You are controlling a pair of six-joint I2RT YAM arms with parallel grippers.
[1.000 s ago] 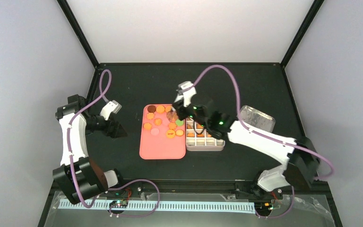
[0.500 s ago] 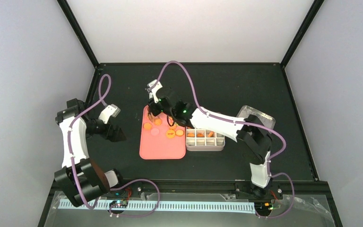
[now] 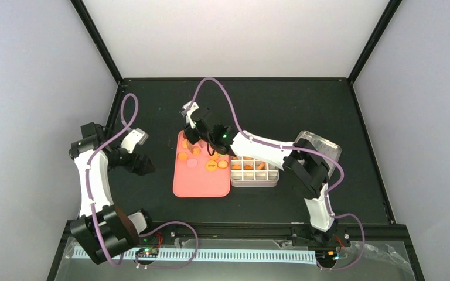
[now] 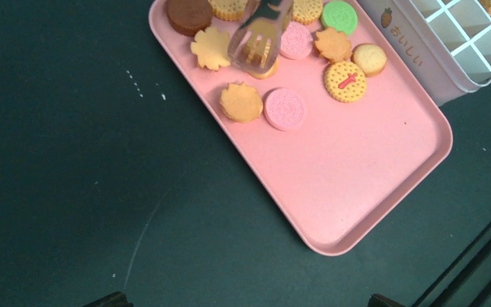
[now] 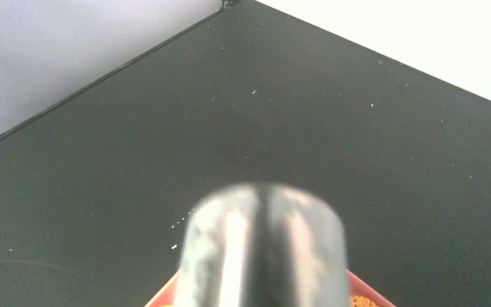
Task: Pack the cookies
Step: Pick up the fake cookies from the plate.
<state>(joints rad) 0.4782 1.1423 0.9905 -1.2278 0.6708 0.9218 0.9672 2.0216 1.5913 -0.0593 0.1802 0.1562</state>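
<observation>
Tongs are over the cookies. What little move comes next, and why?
Probably lower the tongs and pinch one: their tips hover over the cookies on the pink tray, and the box beside it has empty cells.

The left arm bends left of the tray, left gripper spread wide, empty; the right arm reaches over the tray's far end, right gripper clasping tongs.

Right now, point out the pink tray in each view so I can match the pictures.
Top external: the pink tray lies mid-table, left of the white divided box.
Left wrist: the tray runs from top centre to lower right, cookies at its top end.
Right wrist: only a pink sliver of tray at the bottom edge.
Shared landmark: the black table under it.
</observation>
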